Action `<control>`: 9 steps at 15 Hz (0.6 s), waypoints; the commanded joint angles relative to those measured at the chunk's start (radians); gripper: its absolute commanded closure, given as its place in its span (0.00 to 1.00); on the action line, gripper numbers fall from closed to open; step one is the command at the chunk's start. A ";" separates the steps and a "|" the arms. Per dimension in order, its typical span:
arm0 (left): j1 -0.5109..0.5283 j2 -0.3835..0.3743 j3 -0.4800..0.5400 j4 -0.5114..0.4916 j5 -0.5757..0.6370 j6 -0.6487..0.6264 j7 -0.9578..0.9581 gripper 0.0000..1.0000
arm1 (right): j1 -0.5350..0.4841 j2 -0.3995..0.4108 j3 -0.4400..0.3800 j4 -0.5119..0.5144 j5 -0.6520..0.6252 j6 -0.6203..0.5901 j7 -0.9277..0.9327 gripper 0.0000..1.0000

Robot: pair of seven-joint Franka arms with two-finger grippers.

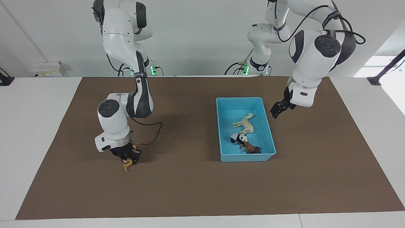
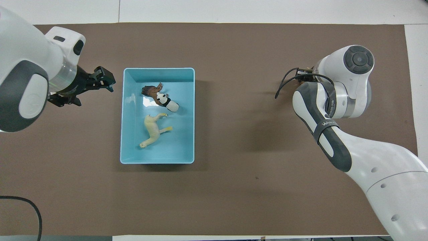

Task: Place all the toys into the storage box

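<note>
The light blue storage box (image 1: 231, 109) (image 2: 174, 147) holds three toys. The cream horse (image 1: 246, 125) (image 2: 152, 130) lies nearest the robots. The panda (image 1: 239, 138) (image 2: 168, 103) rests against the brown lion (image 1: 251, 148) (image 2: 151, 92). My left gripper (image 1: 276, 112) (image 2: 95, 93) hangs open and empty over the mat, beside the box at the left arm's end. The orange tiger (image 1: 128, 164) is on the mat at the right arm's end, with my right gripper (image 1: 129, 157) shut on it. Only its legs show below the fingers. In the overhead view the right wrist hides both.
A brown mat (image 1: 190, 190) covers the white table (image 1: 31, 126). A black cable (image 1: 153, 133) loops off the right wrist just above the mat. Bare mat lies between the box and the tiger.
</note>
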 commanded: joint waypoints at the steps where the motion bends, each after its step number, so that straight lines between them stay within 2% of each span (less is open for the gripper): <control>1: 0.031 -0.045 -0.001 -0.027 -0.003 -0.071 0.227 0.00 | 0.002 -0.021 0.009 0.040 0.020 -0.081 -0.034 1.00; 4: 0.097 -0.056 -0.017 -0.026 -0.004 -0.119 0.325 0.00 | 0.048 0.000 0.009 0.270 0.013 -0.355 0.015 1.00; 6: 0.154 -0.074 -0.047 -0.047 -0.006 -0.125 0.334 0.00 | 0.109 0.006 0.011 0.409 0.019 -0.480 0.089 1.00; 9: 0.181 -0.122 -0.075 -0.116 -0.006 -0.117 0.363 0.00 | 0.253 0.044 0.034 0.546 0.054 -0.460 0.274 1.00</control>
